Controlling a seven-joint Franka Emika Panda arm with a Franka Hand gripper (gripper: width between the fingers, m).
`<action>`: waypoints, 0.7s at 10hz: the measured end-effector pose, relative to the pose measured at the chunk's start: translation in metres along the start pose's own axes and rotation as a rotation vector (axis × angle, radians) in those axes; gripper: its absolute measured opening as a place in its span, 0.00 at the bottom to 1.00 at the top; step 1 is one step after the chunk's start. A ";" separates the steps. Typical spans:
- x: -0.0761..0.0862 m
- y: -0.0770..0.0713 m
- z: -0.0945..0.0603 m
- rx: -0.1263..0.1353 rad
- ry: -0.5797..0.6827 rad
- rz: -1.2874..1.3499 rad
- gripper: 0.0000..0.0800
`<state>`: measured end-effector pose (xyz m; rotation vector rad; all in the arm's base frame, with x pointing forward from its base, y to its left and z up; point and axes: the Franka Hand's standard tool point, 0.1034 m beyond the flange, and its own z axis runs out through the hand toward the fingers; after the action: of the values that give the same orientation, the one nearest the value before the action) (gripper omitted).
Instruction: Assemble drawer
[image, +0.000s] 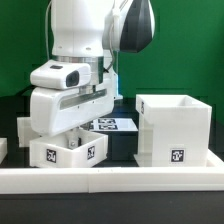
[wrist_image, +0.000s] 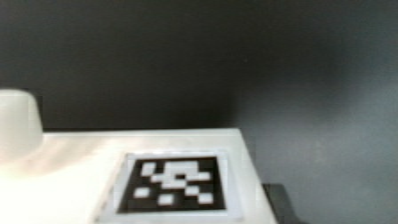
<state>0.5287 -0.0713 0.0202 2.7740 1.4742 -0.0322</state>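
Rail (image: 110, 182) runs before the gripper (image: 72, 125); tray (image: 68, 150) directly under it, shell (image: 172, 128) well aside. Finger spacing: cannot tell. Judged rigid, light, slick; grip a thin wall.

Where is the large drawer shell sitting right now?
In the exterior view, the large shell stands on that view's right, just behind the low white rail. Its nearest neighbour, a small tray, lies toward that view's left.
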 end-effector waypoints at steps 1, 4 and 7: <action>-0.001 0.001 0.000 -0.002 -0.005 -0.071 0.05; 0.000 -0.001 -0.001 -0.021 -0.027 -0.290 0.05; 0.002 -0.003 0.000 -0.015 -0.056 -0.518 0.05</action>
<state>0.5272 -0.0673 0.0205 2.2771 2.1126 -0.0959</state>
